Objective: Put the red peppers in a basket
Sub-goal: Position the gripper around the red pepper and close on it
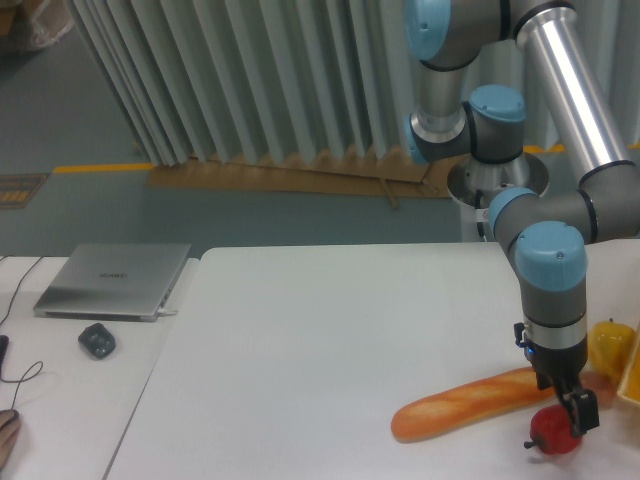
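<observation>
Table (330,330): white, its far edge running across the middle of the view, its left edge angling down toward the bottom; broad bare surface spans the left and centre of the top; objects crowd only the lower right corner, close to the right border of the view.

Red pepper (553,432): small, glossy, rounded; short dark stem pointing left at its lower side; resting on the table near the bottom right, just in front of the bread loaf's right end; its upper right part hidden behind the gripper.

Gripper (578,418): dark, pointing down, at the pepper's upper right; appears to touch the pepper; how far the jaws stand apart cannot be told, nor whether they have hold of it.

Arm (552,290): grey with pale blue joint caps; descends from the upper right; wrist upright over the loaf's right end.

Bread loaf (465,403): long, orange-brown, lying slantwise, left end nearer the viewer, right end passing behind the wrist.

Yellow pepper (609,345): right of the wrist, beside a yellow item (632,375) cut off by the right border.

Laptop (114,280): closed, silver, on a separate surface at left; dark mouse (97,341) just in front of it; thin cables at far left.
</observation>
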You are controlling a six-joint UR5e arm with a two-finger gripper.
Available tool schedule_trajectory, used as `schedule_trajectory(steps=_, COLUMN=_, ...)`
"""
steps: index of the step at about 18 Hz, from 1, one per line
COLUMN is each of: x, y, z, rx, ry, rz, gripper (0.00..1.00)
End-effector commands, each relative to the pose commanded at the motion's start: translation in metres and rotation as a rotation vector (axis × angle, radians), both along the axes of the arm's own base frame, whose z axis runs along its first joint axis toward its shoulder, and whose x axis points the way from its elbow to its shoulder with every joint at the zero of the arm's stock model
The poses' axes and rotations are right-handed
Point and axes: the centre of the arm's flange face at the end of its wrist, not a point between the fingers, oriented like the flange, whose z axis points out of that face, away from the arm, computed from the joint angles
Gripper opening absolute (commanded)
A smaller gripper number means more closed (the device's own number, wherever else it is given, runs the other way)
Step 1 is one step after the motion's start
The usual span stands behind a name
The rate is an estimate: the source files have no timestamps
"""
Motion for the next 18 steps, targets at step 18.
schedule_trajectory(steps=18, x=-0.002, y=0.001, z=-0.022, rx=-0.024, ry=-0.022, rz=0.022, gripper=0.7)
